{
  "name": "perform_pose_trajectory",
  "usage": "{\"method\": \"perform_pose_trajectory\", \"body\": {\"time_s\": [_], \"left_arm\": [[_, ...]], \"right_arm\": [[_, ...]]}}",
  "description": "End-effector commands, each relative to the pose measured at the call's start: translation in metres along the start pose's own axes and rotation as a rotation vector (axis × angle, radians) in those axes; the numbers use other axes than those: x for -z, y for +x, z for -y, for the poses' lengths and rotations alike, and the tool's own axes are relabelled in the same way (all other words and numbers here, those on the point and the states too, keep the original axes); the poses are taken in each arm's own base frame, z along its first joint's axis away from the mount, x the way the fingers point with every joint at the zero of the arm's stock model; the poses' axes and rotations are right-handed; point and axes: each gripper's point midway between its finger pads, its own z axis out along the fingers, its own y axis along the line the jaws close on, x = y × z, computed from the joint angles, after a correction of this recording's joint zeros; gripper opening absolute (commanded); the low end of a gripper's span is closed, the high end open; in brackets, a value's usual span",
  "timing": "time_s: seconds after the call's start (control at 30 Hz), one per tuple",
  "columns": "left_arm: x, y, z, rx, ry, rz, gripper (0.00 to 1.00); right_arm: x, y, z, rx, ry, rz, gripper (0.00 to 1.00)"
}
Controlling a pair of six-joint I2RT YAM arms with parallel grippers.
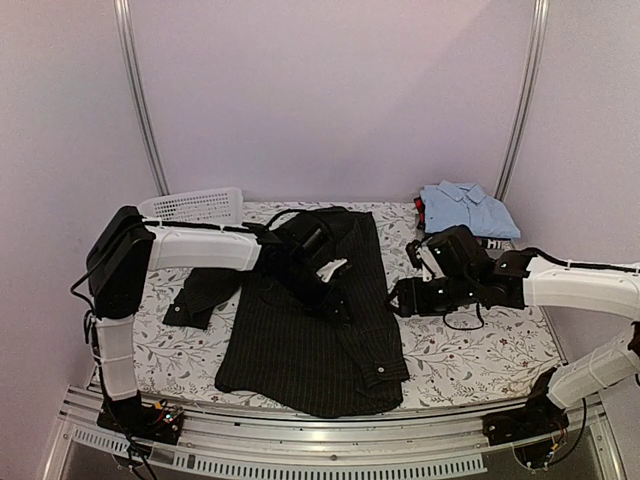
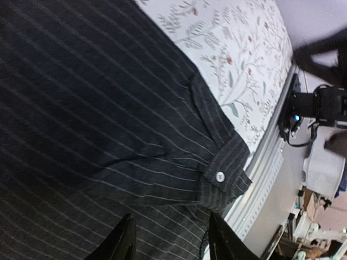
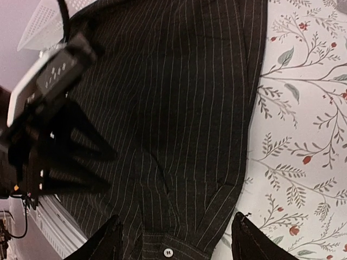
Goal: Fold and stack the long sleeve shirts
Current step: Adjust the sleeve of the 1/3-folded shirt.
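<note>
The black pinstriped shirt lies spread on the bench, directly beneath our left claw and under the tip of our right claw. We see the left claw open, its two fingers parted above the striped cloth; we cannot tell whether they touch it. A cuff with a white button lies just ahead of that claw. The right claw is open wide too, its fingers straddling the shirt's folded sleeve at the right edge. The light blue shirt sits folded well beyond the right claw. A white mesh basket stands far behind the left claw.
</note>
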Motion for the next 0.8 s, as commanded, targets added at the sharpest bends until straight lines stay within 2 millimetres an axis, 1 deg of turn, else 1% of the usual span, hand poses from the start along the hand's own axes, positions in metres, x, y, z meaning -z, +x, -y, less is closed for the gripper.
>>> {"method": "perform_pose_trajectory", "body": {"time_s": [0.0, 0.07, 0.1, 0.13, 0.17, 0.2, 0.23, 0.27, 0.33, 0.47, 0.57, 0.77], "left_arm": [[0.029, -0.024, -0.052, 0.178, -0.076, 0.162, 0.45], [0.033, -0.03, -0.062, 0.205, -0.067, 0.194, 0.45], [0.033, -0.032, -0.065, 0.217, -0.061, 0.201, 0.44], [0.032, -0.034, -0.067, 0.222, -0.058, 0.203, 0.45], [0.031, -0.036, -0.068, 0.223, -0.059, 0.206, 0.44], [0.028, -0.036, -0.07, 0.231, -0.061, 0.206, 0.44], [0.027, -0.037, -0.073, 0.242, -0.066, 0.21, 0.44], [0.026, -0.039, -0.075, 0.252, -0.067, 0.215, 0.44], [0.025, -0.041, -0.081, 0.271, -0.076, 0.228, 0.44], [0.022, -0.042, -0.092, 0.301, -0.093, 0.236, 0.44], [0.02, -0.043, -0.099, 0.312, -0.099, 0.242, 0.44], [0.01, -0.045, -0.11, 0.325, -0.1, 0.232, 0.44]], "right_arm": [[-0.001, 0.05, -0.019, 0.079, 0.023, -0.114, 0.67], [-0.003, 0.067, -0.03, 0.109, 0.018, -0.162, 0.66], [-0.005, 0.072, -0.034, 0.135, 0.038, -0.165, 0.66], [-0.009, 0.081, -0.037, 0.155, 0.055, -0.19, 0.66], [-0.011, 0.092, -0.045, 0.182, 0.062, -0.216, 0.65], [-0.013, 0.098, -0.05, 0.205, 0.07, -0.233, 0.64], [-0.019, 0.106, -0.051, 0.224, 0.098, -0.257, 0.62], [-0.02, 0.109, -0.057, 0.24, 0.11, -0.261, 0.61], [-0.03, 0.118, -0.055, 0.267, 0.169, -0.286, 0.59], [-0.04, 0.128, -0.055, 0.292, 0.228, -0.31, 0.54], [-0.045, 0.137, -0.057, 0.306, 0.239, -0.332, 0.52], [-0.051, 0.15, -0.058, 0.332, 0.269, -0.363, 0.47]]}}
